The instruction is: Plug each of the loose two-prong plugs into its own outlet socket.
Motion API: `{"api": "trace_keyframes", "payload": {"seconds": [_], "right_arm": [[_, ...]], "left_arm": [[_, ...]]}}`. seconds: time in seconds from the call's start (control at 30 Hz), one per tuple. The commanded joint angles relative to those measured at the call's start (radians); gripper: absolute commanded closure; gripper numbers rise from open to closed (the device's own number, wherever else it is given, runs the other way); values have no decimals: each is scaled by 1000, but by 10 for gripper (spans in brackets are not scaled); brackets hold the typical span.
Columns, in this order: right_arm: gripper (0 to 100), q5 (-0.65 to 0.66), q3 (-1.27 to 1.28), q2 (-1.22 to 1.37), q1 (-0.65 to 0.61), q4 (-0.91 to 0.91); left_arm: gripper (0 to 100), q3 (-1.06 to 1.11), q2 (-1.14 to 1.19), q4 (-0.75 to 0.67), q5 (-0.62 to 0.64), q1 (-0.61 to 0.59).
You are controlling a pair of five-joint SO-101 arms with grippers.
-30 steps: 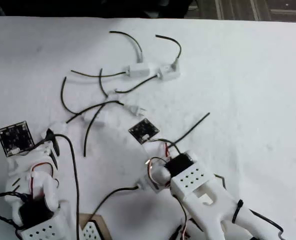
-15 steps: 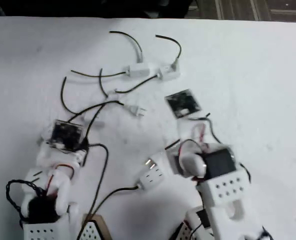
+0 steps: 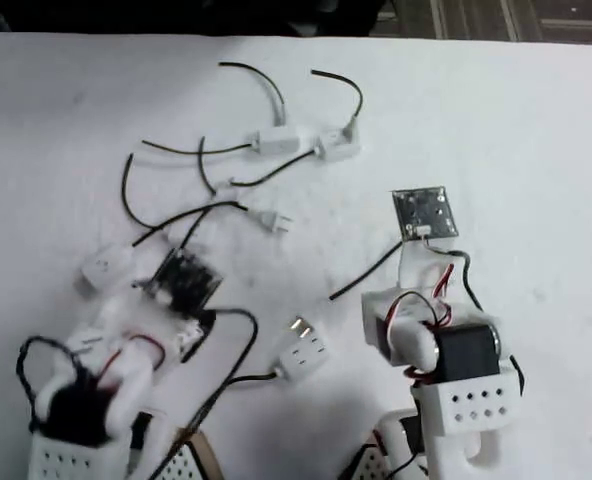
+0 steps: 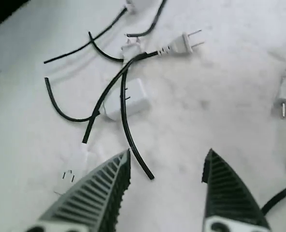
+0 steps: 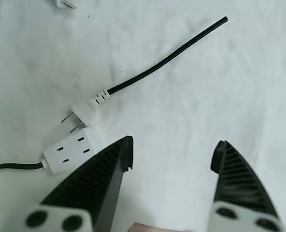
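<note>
White plastic two-prong plug [image 5: 85,112] on a black cord lies just beside the white rectangular outlet block [image 5: 68,150] on the pale surface [image 3: 536,150], its prongs bare. Within the last second the right gripper [image 5: 174,145] swung rightward off that pair and the left gripper [image 4: 167,157] swept toward the middle. Both hang wide open and empty, so I judge that plugging this one in has not yet begun.

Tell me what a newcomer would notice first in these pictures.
A tangle of black cords with white plugs sprawls over the white table ahead of the left arm. Nearer, a white outlet block lies with a loose two-prong plug unplugged beside it, just off the right gripper's open fingers.
</note>
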Motion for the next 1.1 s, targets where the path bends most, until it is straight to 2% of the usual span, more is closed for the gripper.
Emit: {"api": "trace_keyframes", "payload": {"seconds": [0.0,0.23,0.5,0.63,0.83,1.07], "right_arm": [[737,-20,-12,-13,12,-13],[737,-20,-15,-13,119,-36],[737,-20,-40,-13,277,-61],[737,-17,-40,-13,289,-59],[737,-14,-37,-13,289,-54],[737,-12,-35,-13,286,-53]], "left_arm": [[717,-146,274,2,-5,54],[713,-233,562,-29,0,268],[660,-236,768,-170,170,496],[658,-236,874,-236,204,584],[657,-239,1055,-358,216,604],[688,-347,1253,-374,222,584]]}}
